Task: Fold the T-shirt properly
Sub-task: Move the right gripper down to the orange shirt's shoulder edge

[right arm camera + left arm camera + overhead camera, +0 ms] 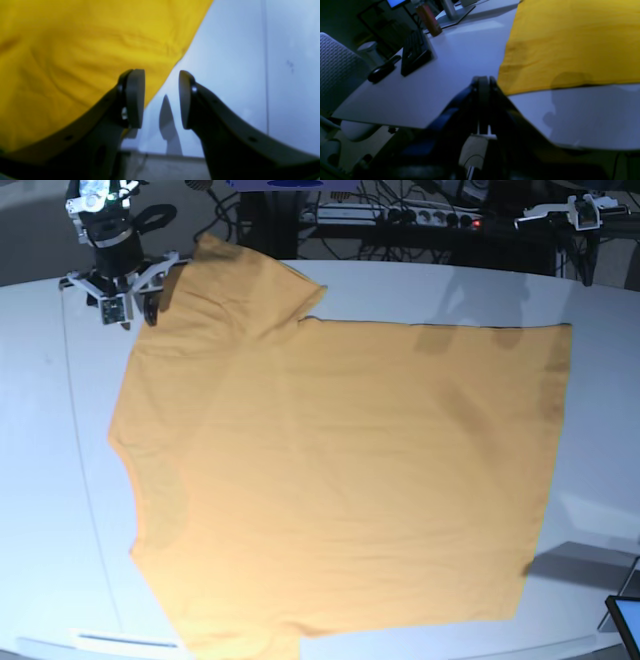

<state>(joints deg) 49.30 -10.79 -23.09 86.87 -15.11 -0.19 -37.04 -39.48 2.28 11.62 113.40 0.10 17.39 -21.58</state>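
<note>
The T-shirt (pixel 330 470) is soft, matte orange-yellow cotton, spread flat and nearly smooth across the middle of the pale, smooth surface (pixel 50 480) in the base view, with one short sleeve reaching toward the upper left of the frame and faint ripples along its edges.

The right hand (pixel 125 295), upper left in that view, stands with its two dark rounded pads parted by a moderate gap, just beside the sleeve edge. Its own wrist camera shows the fingers (pixel 135 97) apart with nothing between them, one overlapping the cloth (pixel 87 50) and the other over bare surface (pixel 237 62); whether either touches, I cannot tell.

The left hand (pixel 483 86) is pressed fully together, holding nothing, its tip near the corner of the fabric (pixel 570 45).

Only the left wrist view shows the surroundings: a black keyboard (pixel 415 52), a dark mouse (pixel 381 71), a reddish-brown cylindrical bottle (pixel 428 18), and a grey mesh chair back (pixel 337 67) at the left edge.
</note>
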